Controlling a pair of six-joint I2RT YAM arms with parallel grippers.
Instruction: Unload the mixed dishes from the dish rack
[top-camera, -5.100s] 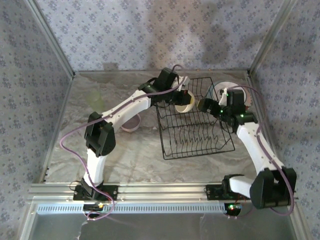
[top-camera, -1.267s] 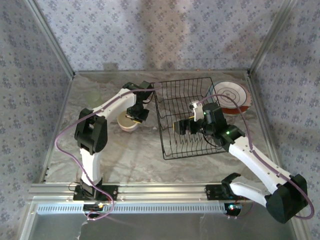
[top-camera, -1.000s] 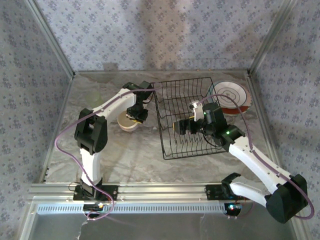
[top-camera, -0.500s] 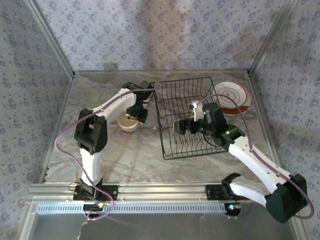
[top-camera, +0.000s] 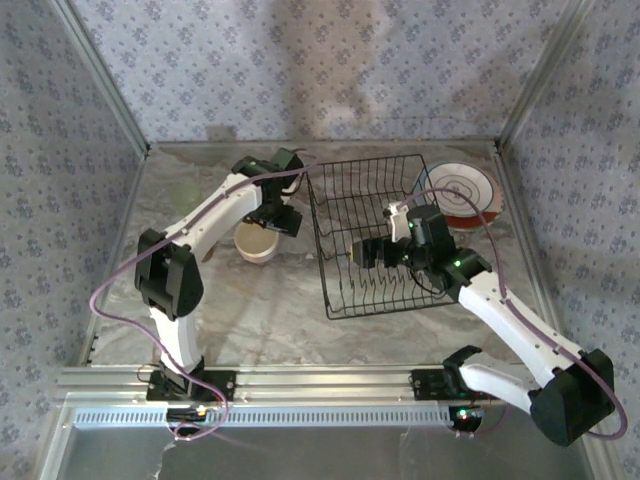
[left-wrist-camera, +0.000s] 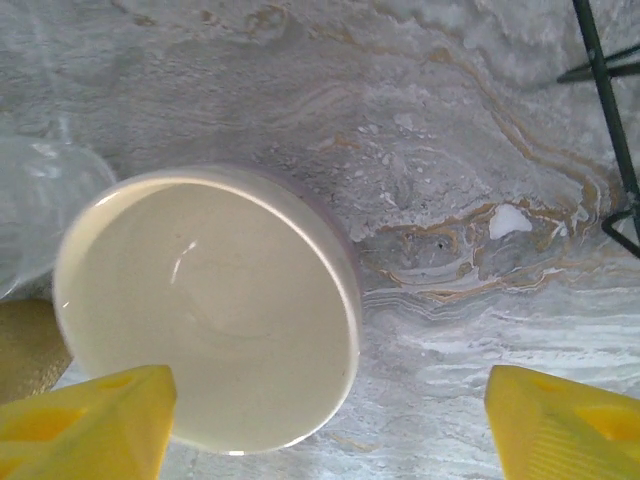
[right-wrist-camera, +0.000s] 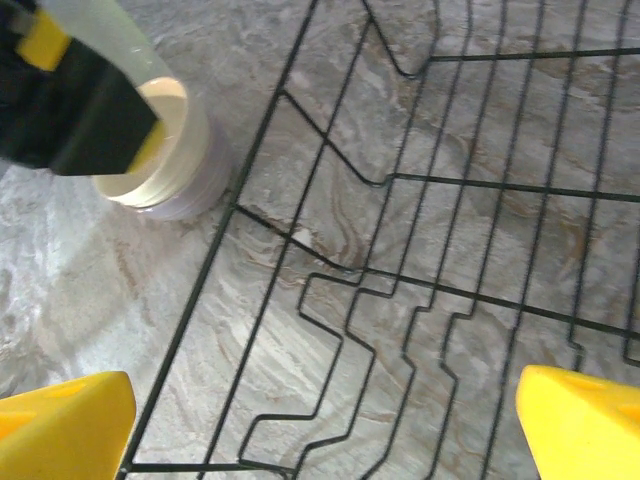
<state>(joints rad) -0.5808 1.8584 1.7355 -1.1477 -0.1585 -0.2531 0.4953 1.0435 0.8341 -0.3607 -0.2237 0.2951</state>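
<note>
Your left gripper (left-wrist-camera: 320, 430) and right gripper (right-wrist-camera: 320, 430) stand spread; the glossy cream bowl (left-wrist-camera: 200, 310) sits upright, nested in a lilac bowl (right-wrist-camera: 198, 185), beside the black wire dish rack (top-camera: 380, 290).

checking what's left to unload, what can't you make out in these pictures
Olive object, left wrist view: cut off by the left edge, partly hidden by the cream bowl.
Same bowl's rim, right wrist view: partly covered by the left hand.
Plate, top view: too small to tell one plate from a stack.
</note>
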